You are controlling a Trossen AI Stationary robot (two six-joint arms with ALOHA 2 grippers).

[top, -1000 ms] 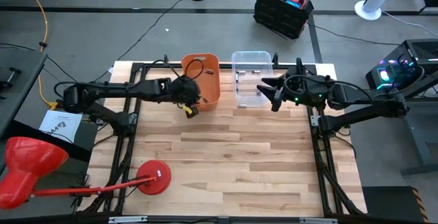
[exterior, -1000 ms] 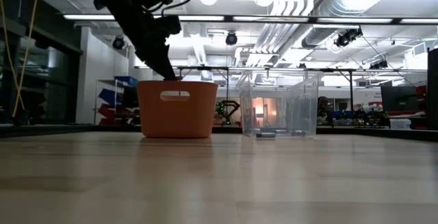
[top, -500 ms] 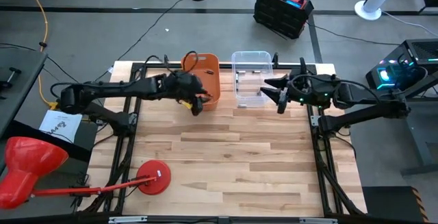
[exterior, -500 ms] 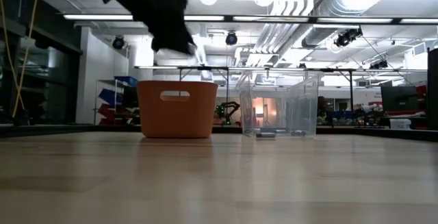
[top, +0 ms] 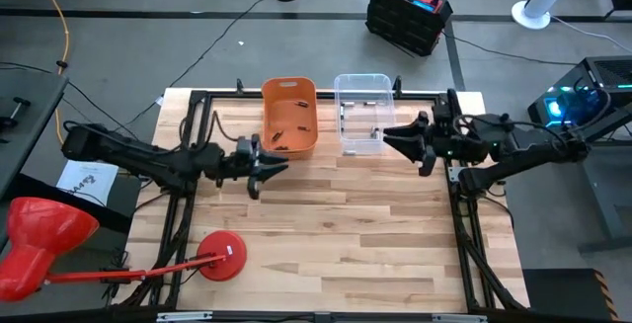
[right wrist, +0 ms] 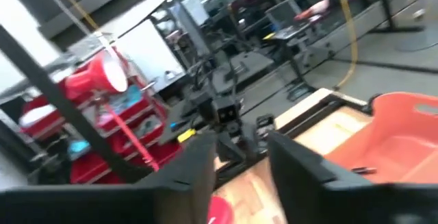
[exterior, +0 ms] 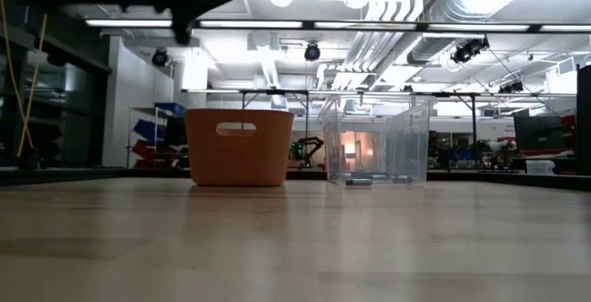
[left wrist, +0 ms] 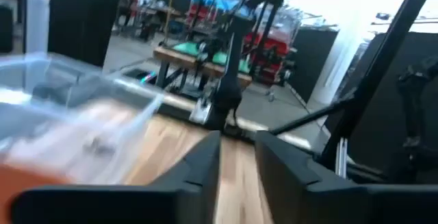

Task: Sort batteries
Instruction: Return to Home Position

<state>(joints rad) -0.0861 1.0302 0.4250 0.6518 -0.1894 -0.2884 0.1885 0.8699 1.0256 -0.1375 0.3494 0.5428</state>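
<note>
Several small dark batteries (top: 281,137) lie in the orange bin (top: 289,94) at the table's far side. A few more batteries (top: 373,131) lie in the clear bin (top: 362,84) just to its right. My left gripper (top: 269,170) hovers level above the table, near and left of the orange bin, pointing toward the table's right. It is open and holds nothing (left wrist: 237,159). My right gripper (top: 400,143) hovers level beside the clear bin's right wall, pointing toward the table's left, open and holding nothing (right wrist: 239,162).
A red round-based stand (top: 222,257) sits on the table's near left part. Black frame rails (top: 464,214) run along the left and right table edges. Bare wood (top: 346,234) fills the middle and near part of the table.
My left gripper has come up out of the orange bin and drawn back toward the table's left and near edges, tipping from pointing down to level. My right gripper has backed a little toward the table's right edge, away from the clear bin.
</note>
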